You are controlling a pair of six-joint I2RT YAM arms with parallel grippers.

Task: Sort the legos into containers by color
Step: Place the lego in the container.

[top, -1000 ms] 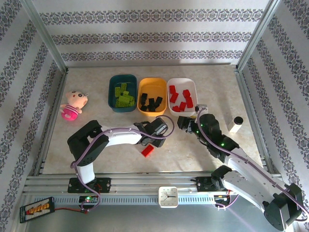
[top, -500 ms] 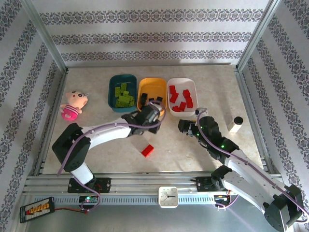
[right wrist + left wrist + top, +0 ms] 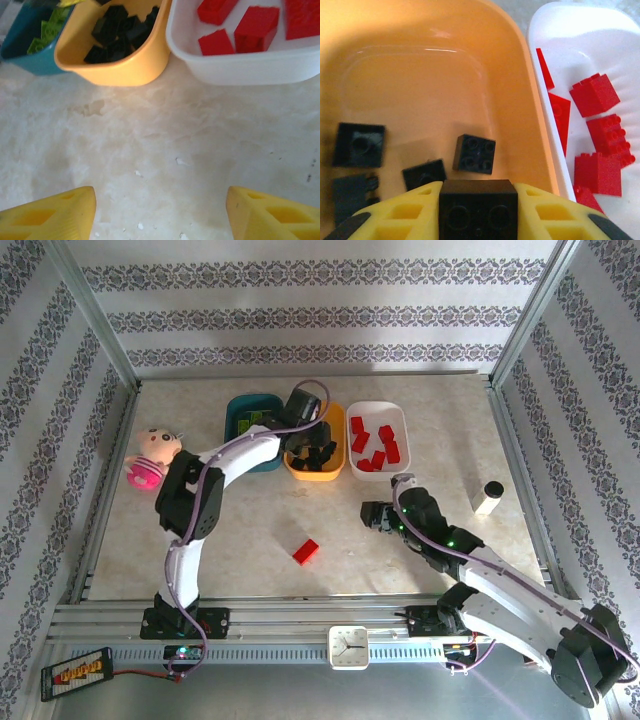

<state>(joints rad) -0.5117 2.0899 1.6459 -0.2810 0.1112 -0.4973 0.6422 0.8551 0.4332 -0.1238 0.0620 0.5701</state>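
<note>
My left gripper (image 3: 303,436) hangs over the orange tub (image 3: 338,430), shut on a black brick (image 3: 478,206). Under it, several black bricks (image 3: 474,154) lie on the tub's floor (image 3: 445,65). The white tub (image 3: 377,408) to the right holds several red bricks (image 3: 596,95). At the left, the dark teal tub (image 3: 234,410) holds lime green bricks (image 3: 47,30). One red brick (image 3: 306,551) lies alone on the table, nearer the front. My right gripper (image 3: 374,516) stands open and low over bare table (image 3: 160,210), in front of the orange tub's wall (image 3: 125,70) and the white one (image 3: 250,65).
A pink plush doll (image 3: 152,455) lies at the left, beside the teal tub. A small white cylinder (image 3: 489,497) stands at the right, past my right arm. Metal frame rails border the table on both sides. A small clock (image 3: 349,647) sits on the front rail.
My left arm has swung from beside the loose red brick to above the orange tub, carrying the black brick. My right gripper has moved down and slightly left.
</note>
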